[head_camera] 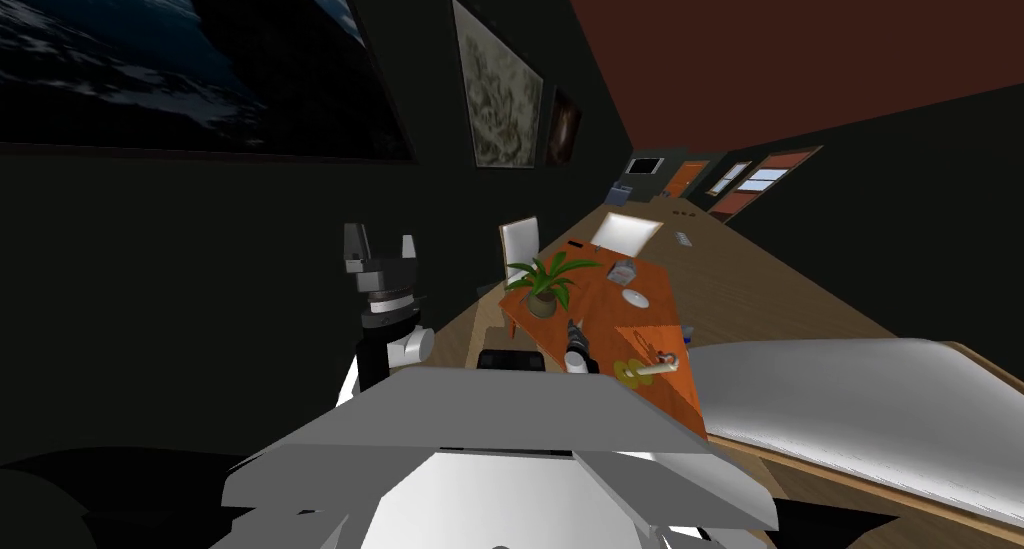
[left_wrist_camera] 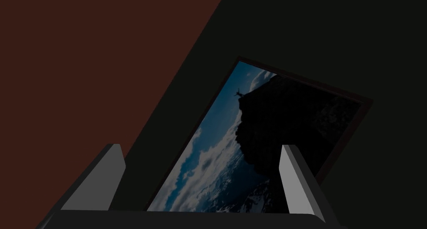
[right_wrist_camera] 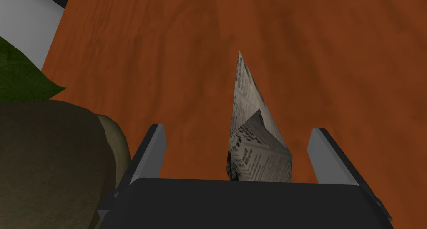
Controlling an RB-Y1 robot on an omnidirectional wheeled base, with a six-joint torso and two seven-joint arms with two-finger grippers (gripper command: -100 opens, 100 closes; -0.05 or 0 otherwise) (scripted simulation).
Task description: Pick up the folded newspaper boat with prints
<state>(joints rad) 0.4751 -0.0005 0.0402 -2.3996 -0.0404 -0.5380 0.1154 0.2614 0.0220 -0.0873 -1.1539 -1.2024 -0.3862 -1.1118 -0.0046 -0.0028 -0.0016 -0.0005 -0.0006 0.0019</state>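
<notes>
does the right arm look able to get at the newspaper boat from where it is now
Probably yes: the right gripper is open, its fingers either side of the newspaper boat on the table, nothing between. The plant pot sits beside one finger, outside the gap.

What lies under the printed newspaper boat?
The orange-brown wooden tabletop lies under the newspaper boat. Its near end is covered by the dark body of the open right gripper.

Left arm raised; left gripper (head_camera: 380, 235) points upward, fingers (left_wrist_camera: 100, 180) spread apart. Right gripper (right_wrist_camera: 237, 132) reaches forward and down; its fingers (right_wrist_camera: 151, 155) stand wide.
</notes>
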